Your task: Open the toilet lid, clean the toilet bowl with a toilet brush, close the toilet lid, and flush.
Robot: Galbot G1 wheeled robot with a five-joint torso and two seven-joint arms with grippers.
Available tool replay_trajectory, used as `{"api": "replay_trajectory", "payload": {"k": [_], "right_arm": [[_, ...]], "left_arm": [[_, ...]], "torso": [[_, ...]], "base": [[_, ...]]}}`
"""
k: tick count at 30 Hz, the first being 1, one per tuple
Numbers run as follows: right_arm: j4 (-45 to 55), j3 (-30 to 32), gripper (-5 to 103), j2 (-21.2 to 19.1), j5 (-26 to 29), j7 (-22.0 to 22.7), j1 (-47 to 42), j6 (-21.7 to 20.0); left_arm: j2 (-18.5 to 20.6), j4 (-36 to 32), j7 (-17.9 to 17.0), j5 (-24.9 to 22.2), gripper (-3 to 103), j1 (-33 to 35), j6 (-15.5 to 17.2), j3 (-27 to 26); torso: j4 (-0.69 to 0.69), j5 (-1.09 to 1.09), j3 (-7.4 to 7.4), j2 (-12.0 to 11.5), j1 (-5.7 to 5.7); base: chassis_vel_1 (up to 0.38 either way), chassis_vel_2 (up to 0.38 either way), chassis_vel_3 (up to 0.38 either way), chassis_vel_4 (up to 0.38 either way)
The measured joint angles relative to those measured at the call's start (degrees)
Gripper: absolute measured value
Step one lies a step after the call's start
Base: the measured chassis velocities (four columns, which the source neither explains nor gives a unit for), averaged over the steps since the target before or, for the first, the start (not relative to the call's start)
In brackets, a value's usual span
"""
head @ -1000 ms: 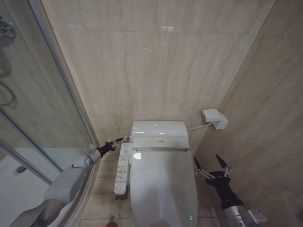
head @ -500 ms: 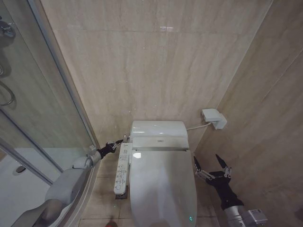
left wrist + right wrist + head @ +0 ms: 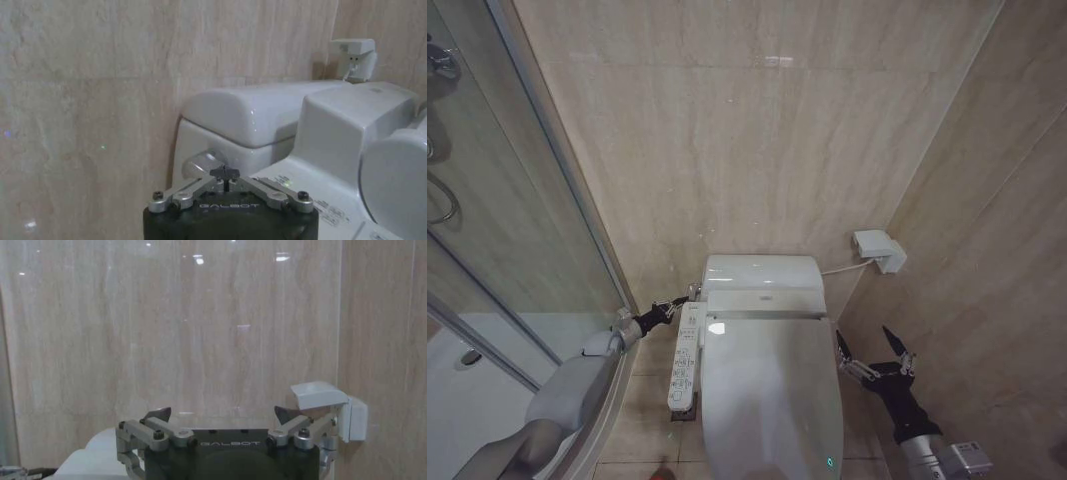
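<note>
The white toilet lid (image 3: 772, 390) lies closed, hiding the toilet bowl. The toilet brush is out of view. My left gripper (image 3: 689, 294) is shut with nothing in it, at the left side of the white tank (image 3: 762, 272). In the left wrist view the left gripper (image 3: 225, 173) has its closed tips right in front of a round silver flush knob (image 3: 200, 164) on the tank's side. Whether they touch it I cannot tell. My right gripper (image 3: 864, 345) hangs open beside the toilet's right edge, and the right gripper (image 3: 221, 415) holds nothing.
A control strip (image 3: 685, 355) with buttons runs along the toilet's left side. A white wall box (image 3: 879, 250) with a cable sits on the right wall. The shower's glass wall (image 3: 507, 230) stands close on the left. Tiled walls close in behind and on the right.
My left gripper has crept a little to the right, closer to the tank's side. The right arm and the lid have not moved.
</note>
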Motion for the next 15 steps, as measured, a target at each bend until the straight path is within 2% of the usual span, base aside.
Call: {"api": "replay_trajectory", "payload": {"k": [15], "right_arm": [[0.00,0.00,100,0.00,0.00,0.00,0.00,0.00]], "left_arm": [[-1.37,1.79,-1.17,0.12,0,-1.68,-0.79,0.39]], "torso": [[0.01,0.00,0.00,0.00,0.00]], "base": [[0.000,0.000,0.000,0.000]]}}
